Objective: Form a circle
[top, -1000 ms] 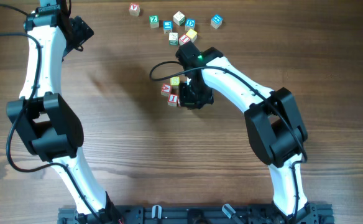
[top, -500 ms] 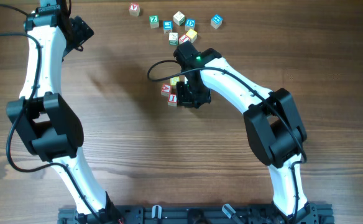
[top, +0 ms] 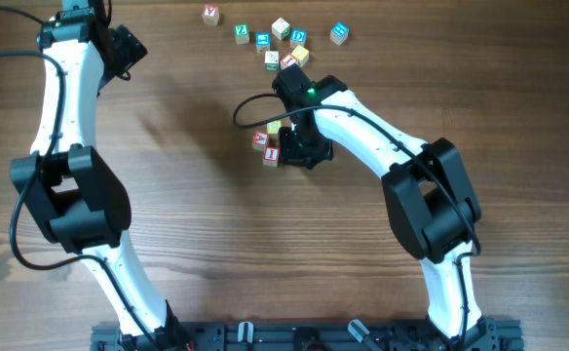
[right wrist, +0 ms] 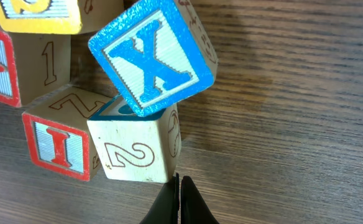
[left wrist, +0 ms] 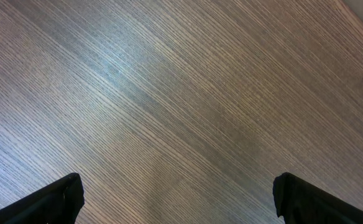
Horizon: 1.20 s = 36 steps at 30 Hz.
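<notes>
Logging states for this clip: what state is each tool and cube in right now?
Left tool: open, over the table.
Right tool: shut, tip at the whitish cube.
Blue X cube: tilted, propped over whitish cube.
Red I cube: flat, beside whitish cube.

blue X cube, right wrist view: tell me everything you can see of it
The blue X cube is a small wooden block: blue-framed face, ribbed white field, raised blue X; a pale engraved side shows at right. It sits tilted, seemingly propped on the top edge of the whitish 2 cube, the yellow cube close at its upper left. The shut right end effector is below, not touching it.
</notes>
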Tool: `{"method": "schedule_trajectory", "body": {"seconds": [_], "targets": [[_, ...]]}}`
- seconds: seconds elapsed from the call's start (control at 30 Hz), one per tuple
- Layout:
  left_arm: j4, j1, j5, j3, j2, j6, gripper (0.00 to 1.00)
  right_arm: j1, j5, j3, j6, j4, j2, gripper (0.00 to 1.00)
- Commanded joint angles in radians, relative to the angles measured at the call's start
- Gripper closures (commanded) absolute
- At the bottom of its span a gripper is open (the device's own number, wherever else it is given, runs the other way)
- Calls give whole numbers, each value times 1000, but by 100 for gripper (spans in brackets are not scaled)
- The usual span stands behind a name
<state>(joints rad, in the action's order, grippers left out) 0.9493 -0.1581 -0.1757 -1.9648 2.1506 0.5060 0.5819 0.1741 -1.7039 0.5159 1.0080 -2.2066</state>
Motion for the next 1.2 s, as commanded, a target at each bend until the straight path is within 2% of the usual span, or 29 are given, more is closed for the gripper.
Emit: {"method": "schedule_trajectory", "body": {"seconds": [0.0, 1.17], "targets": [[-2, -2, -13, -10, -3, -5, 0, 4, -29, 10, 8, -2, -11, 96], [-2, -2, -13, -10, -3, -5, 0, -10, -51, 10, -45, -37, -11, 95]]}}
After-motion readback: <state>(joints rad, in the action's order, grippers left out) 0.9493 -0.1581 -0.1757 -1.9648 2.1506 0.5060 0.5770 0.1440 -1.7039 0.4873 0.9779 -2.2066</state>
